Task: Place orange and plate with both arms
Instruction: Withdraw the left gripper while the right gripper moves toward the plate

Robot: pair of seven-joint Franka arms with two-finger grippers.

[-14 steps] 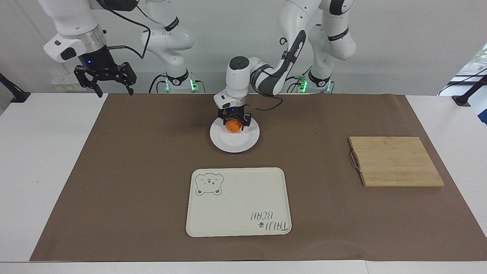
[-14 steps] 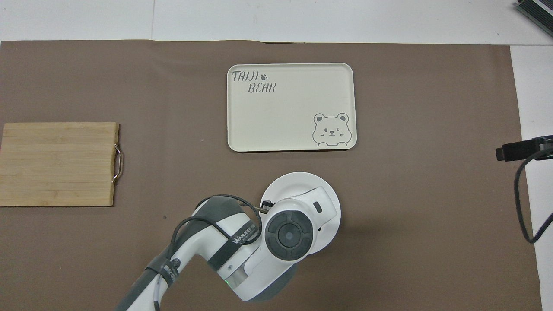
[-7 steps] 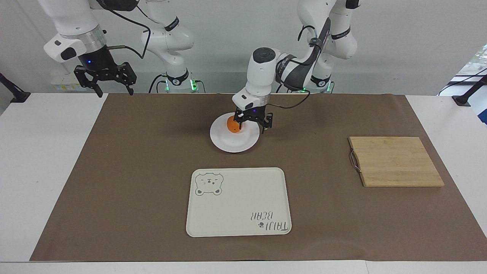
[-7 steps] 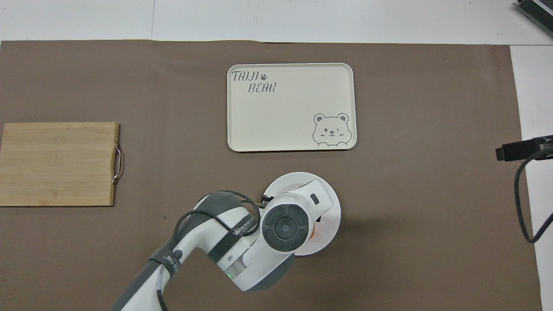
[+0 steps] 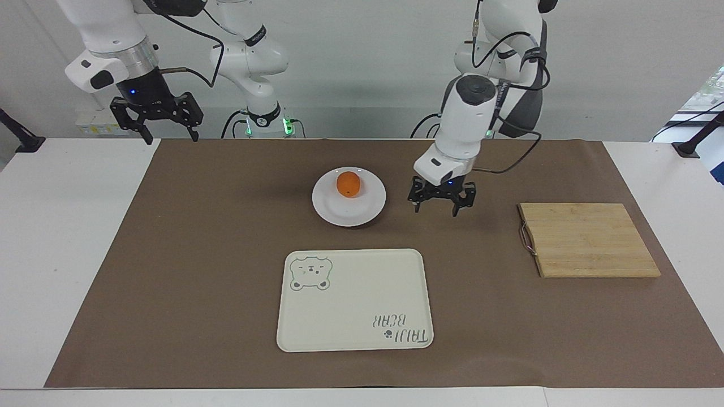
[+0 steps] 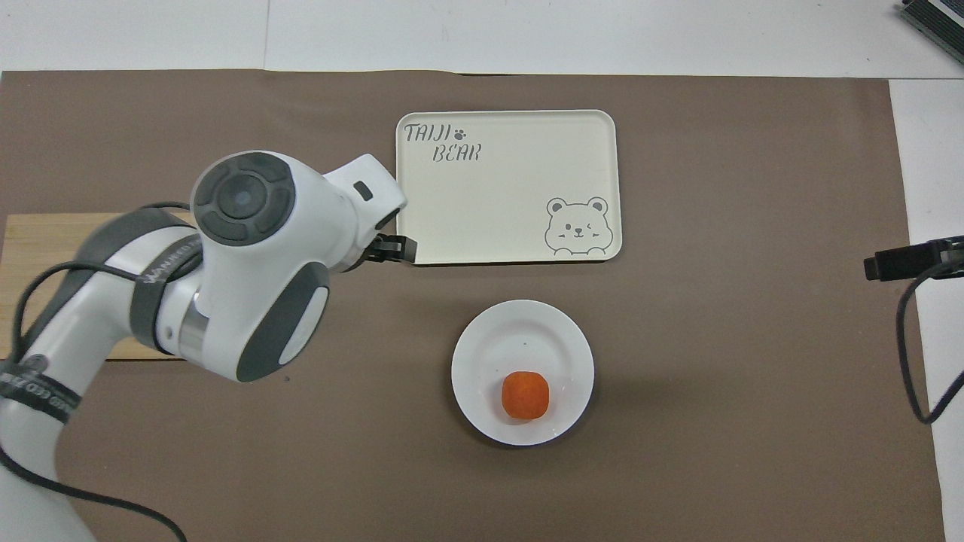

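Left hand (image 5: 442, 202) released, fingers spread and empty, hanging over bare brown mat (image 5: 226, 254) between the white plate (image 5: 367, 212) and the bamboo cutting board (image 5: 588, 240). Right hand (image 5: 157, 120) likewise spread and empty, waiting aloft at the right arm's end of the table (image 5: 73, 226). Orange (image 5: 348, 184) resting on the plate, toward the rim nearer the robots, free of both hands. Cream bear tray (image 5: 355, 299) farther from the robots than the plate, nothing on it.

Plate probably stiff, glossy and slippery, likely breakable: best pinched at the wide rim, kept level. Orange round and loose, apt to roll if tilted. Rim thickness hard to judge from here, so bite depth uncertain.
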